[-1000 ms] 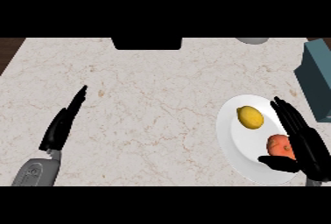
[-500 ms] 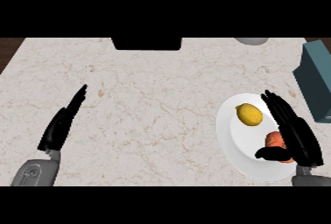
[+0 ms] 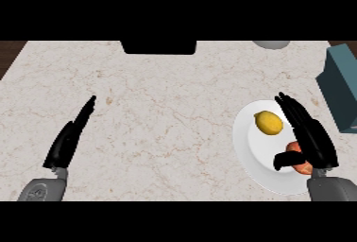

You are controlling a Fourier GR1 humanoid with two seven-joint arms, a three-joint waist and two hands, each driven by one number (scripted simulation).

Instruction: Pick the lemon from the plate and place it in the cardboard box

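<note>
Pale marbled stone worktop (image 3: pixel 174 104) fills the view. At approx 8 o'clock, the robot's black left hand (image 3: pixel 68 140) lies over bare worktop, fingers straight & together, tips toward 1 o'clock, holding nothing; grey forearm (image 3: pixel 42 189) comes in from the lower edge.

At 12 o'clock, a black rectangular block (image 3: pixel 158 47) sits at the worktop's far edge. Toward 1 o'clock, a pale grey rounded obj. (image 3: pixel 270 44) is cut off by the top edge; can't tell what it is.

At approx 4 o'clock sits the round white plate (image 3: pixel 252 151). Small yellow oval lemon (image 3: pixel 268 122) rests on the plate's upper part, w/ no finger round it. Black right hand (image 3: pixel 310 134) reaches over the plate's right side, fingers straight & apart from the thumb, tips toward 11 o'clock, just beside the lemon on its right; contact can't be made out. Thumb (image 3: pixel 286 159) juts left across an orange-red rounded fruit (image 3: pixel 300 156), lower on the plate, mostly hidden by the hand.

At 3 o'clock, a blue-grey box (image 3: pixel 342 90) stands at the right edge, near the plate but apart from it.
</note>
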